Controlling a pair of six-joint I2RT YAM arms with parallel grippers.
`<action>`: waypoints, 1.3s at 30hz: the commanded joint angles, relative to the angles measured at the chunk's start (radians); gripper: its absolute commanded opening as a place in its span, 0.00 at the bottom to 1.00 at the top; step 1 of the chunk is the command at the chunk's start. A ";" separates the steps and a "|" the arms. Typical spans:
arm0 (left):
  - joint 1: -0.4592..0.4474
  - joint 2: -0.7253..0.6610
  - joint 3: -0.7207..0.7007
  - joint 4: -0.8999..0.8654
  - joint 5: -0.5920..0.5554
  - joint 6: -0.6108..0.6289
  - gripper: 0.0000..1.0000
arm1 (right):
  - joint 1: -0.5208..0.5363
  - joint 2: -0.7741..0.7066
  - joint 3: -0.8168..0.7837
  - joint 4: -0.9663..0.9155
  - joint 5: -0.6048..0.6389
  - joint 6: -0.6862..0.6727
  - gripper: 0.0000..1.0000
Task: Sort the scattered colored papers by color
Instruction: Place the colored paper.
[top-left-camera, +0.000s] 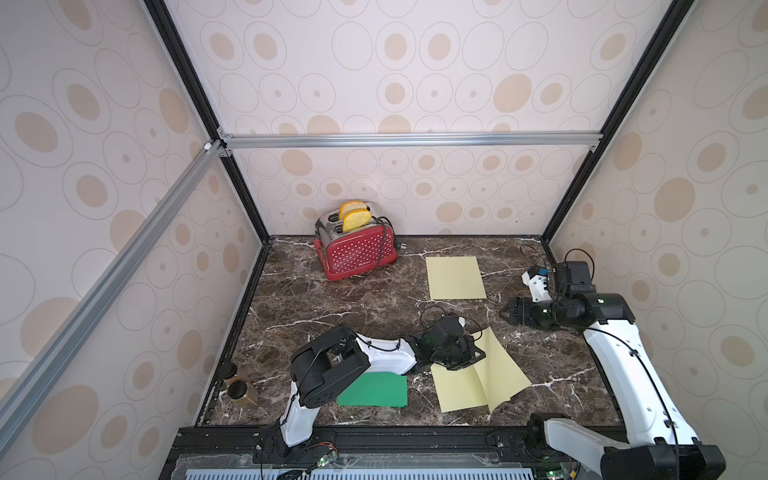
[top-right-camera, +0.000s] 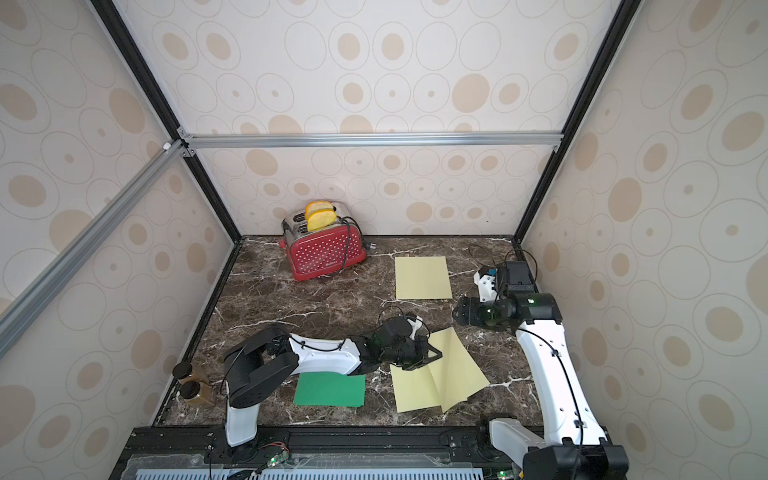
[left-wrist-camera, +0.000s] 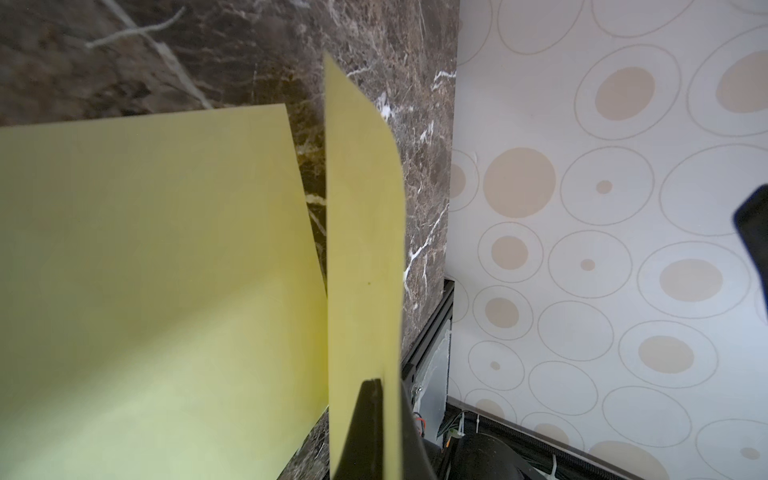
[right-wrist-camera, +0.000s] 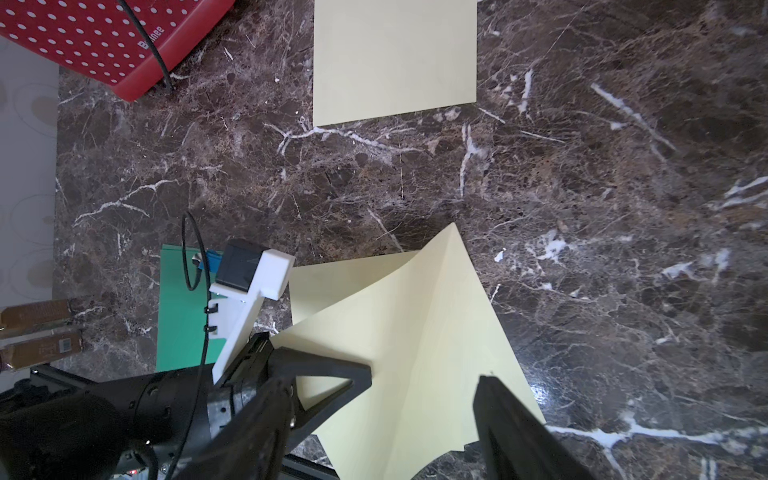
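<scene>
My left gripper (top-left-camera: 473, 358) (left-wrist-camera: 376, 388) is shut on the edge of a pale cream-yellow paper (top-left-camera: 503, 365) (left-wrist-camera: 365, 249), which stands bent up off the marble table (top-left-camera: 332, 307). That sheet partly overlaps a second cream paper (top-left-camera: 455, 392) (left-wrist-camera: 145, 291) lying flat near the front. A green paper (top-left-camera: 374, 390) (right-wrist-camera: 183, 316) lies flat under the left arm. A third cream paper (top-left-camera: 455, 277) (right-wrist-camera: 395, 62) lies flat at the back right. My right gripper (top-left-camera: 503, 312) (right-wrist-camera: 374, 403) hangs open above the table, just behind the lifted sheet, holding nothing.
A red white-dotted toaster (top-left-camera: 357, 249) with two yellow toast slices (top-left-camera: 356, 217) stands at the back left, its black cord trailing. Two brown dark-lidded jars (top-left-camera: 239, 386) stand at the front left corner. Patterned walls close in three sides.
</scene>
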 joint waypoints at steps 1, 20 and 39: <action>0.012 -0.017 0.019 -0.040 0.011 0.047 0.00 | 0.013 -0.005 -0.028 0.010 -0.030 -0.007 0.76; 0.094 -0.111 -0.006 -0.312 0.099 0.225 0.00 | 0.011 -0.082 -0.315 0.157 -0.115 0.039 0.48; 0.104 -0.095 -0.006 -0.347 0.167 0.253 0.00 | 0.010 0.034 -0.395 0.337 -0.156 0.071 0.25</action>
